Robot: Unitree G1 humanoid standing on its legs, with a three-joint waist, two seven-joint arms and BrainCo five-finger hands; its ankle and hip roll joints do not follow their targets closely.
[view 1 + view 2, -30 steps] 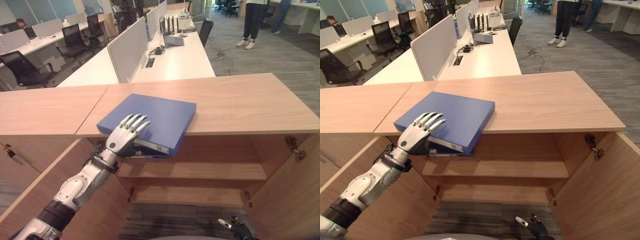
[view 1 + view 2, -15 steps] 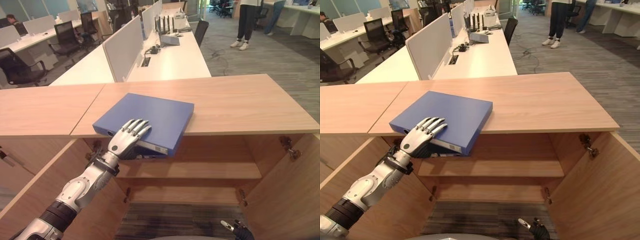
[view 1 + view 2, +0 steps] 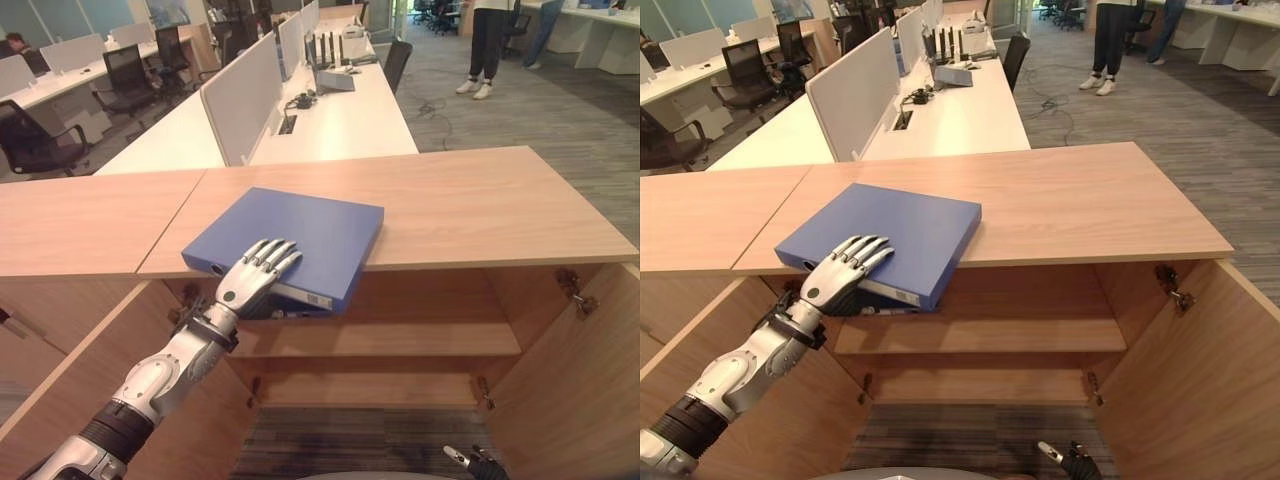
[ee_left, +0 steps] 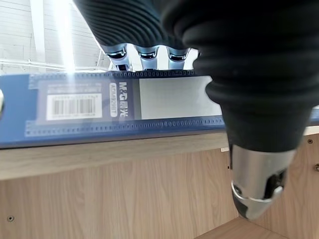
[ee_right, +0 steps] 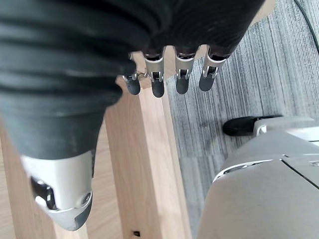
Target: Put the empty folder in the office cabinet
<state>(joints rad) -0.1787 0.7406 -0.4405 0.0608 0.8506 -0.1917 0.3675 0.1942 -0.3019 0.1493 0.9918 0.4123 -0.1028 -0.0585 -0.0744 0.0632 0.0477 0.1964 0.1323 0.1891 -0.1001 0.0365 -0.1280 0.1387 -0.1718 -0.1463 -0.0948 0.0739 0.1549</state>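
A blue folder point(image 3: 310, 225) lies flat on the wooden cabinet top point(image 3: 480, 200), its near corner hanging over the front edge above the open cabinet. My left hand point(image 3: 250, 280) holds that overhanging corner, fingers spread across the cover and thumb underneath. In the left wrist view the folder's labelled spine point(image 4: 99, 107) runs across, the fingers point(image 4: 144, 52) reach over it and the thumb point(image 4: 254, 194) sits below. My right hand point(image 3: 478, 462) hangs low near the floor in front of the cabinet, with its fingers point(image 5: 182, 74) relaxed and holding nothing.
Both cabinet doors stand open, the left door point(image 3: 80, 370) and the right door point(image 3: 580, 380). One shelf point(image 3: 400, 340) crosses the inside. Behind the cabinet are white desks with dividers point(image 3: 240, 100), black chairs point(image 3: 40, 135), and a person point(image 3: 490, 40) standing far back.
The camera has shifted a little, so the whole scene sits slightly further left. My left hand has stayed in about the same place on the folder; the folder has barely moved.
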